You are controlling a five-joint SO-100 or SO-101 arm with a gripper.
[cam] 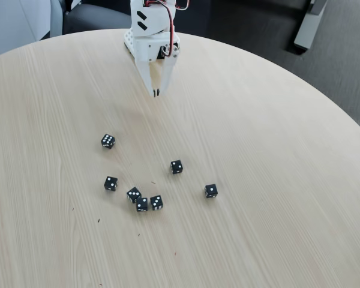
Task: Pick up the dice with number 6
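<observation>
The dice with number 6 (pixel 108 141) is a tiny black cube lying alone on the light wooden table (pixel 276 180), left of centre, with two rows of three white pips on top. My white gripper (pixel 156 93) hangs above the table near the far edge, pointing down. It is up and to the right of that die, well apart from it. Its two fingers meet at the tips with nothing between them.
Several other black dice lie nearer the front: one (pixel 111 183) at the left, a tight cluster of three (pixel 143 200), one (pixel 176 167) at centre and a one-pip die (pixel 210 191) at the right. Dark floor lies beyond the round table's edge.
</observation>
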